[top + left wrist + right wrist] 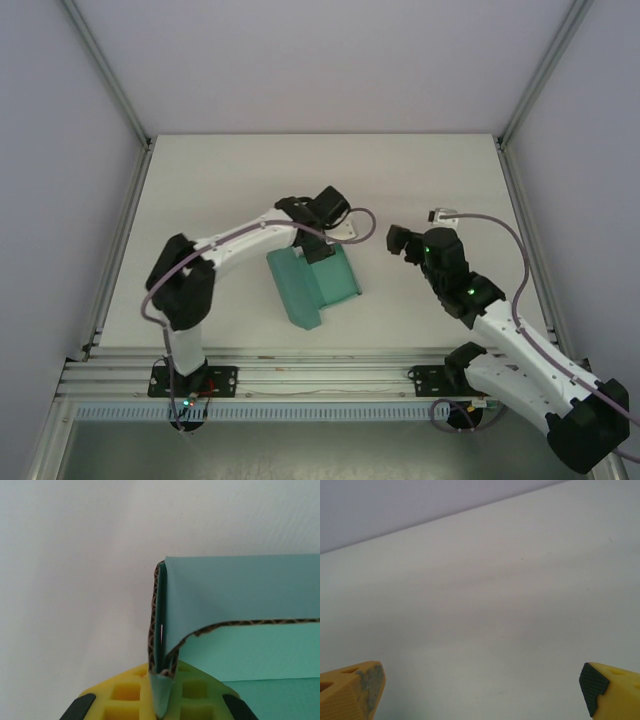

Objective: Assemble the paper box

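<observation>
Mid-fold, I'd say. The box (pixel 312 285) sat mid table (pixel 200 190); left gripper (pixel 161 682) pinched its doubled wall, right gripper (pixel 402 240) gaped empty nearby. Next likely needs right to press a flap in.

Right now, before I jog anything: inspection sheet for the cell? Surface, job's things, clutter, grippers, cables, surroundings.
Surface: white table, no marks seen.
Job's things: teal paper box, partly folded, one wall raised, corrugated edge showing.
Clutter: nothing seen.
Grippers: left gripper shut on a folded box flap; right gripper open, holding nothing, apart from the box.
Cables: purple cables looped along both arms, not touching the box.
Surroundings: aluminium frame posts, plain pale walls.
</observation>
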Tool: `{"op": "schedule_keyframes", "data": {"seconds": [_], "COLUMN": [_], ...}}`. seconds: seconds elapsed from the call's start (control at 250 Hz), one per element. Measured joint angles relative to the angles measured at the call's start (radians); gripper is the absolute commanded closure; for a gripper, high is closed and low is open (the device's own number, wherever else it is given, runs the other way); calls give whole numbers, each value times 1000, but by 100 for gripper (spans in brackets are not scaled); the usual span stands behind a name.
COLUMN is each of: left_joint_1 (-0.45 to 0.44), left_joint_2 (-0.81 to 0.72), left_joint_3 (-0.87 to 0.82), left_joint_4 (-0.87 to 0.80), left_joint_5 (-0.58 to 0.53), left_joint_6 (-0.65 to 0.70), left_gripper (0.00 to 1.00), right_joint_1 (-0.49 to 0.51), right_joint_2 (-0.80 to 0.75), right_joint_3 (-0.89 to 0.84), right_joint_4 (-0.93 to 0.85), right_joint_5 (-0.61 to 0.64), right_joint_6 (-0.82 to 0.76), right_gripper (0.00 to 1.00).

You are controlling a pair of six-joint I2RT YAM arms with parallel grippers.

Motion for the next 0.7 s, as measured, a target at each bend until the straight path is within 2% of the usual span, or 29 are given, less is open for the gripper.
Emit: {"op": "schedule_keyframes", "data": {"seconds": [0.24,0.484,0.528,0.596,0.648,0.7], "left_joint_1": [-18,-58,-63,-68,-69,-68], "left_joint_2": [268,331,332,332,332,332], "left_joint_3": [165,192,184,173,169,157], "left_joint_4": [-39,-1,9,25,32,56], "left_joint_5": [-162,-340,-357,-380,-388,-384], "left_joint_6": [21,22,21,20,16,15], "left_gripper": [100,100,94,91,78,71], "right_joint_1": [-13,-32,-37,-37,-37,-39], "right_joint_2": [-1,-3,-3,-3,-3,-3], "right_joint_3": [-5,-31,-34,-37,-37,-37], "right_joint_4": [-46,-60,-62,-62,-63,-63], "right_joint_5": [24,41,43,45,46,46], "right_joint_6": [15,24,24,24,24,23], "right_gripper": [0,0,0,0,0,0]}}
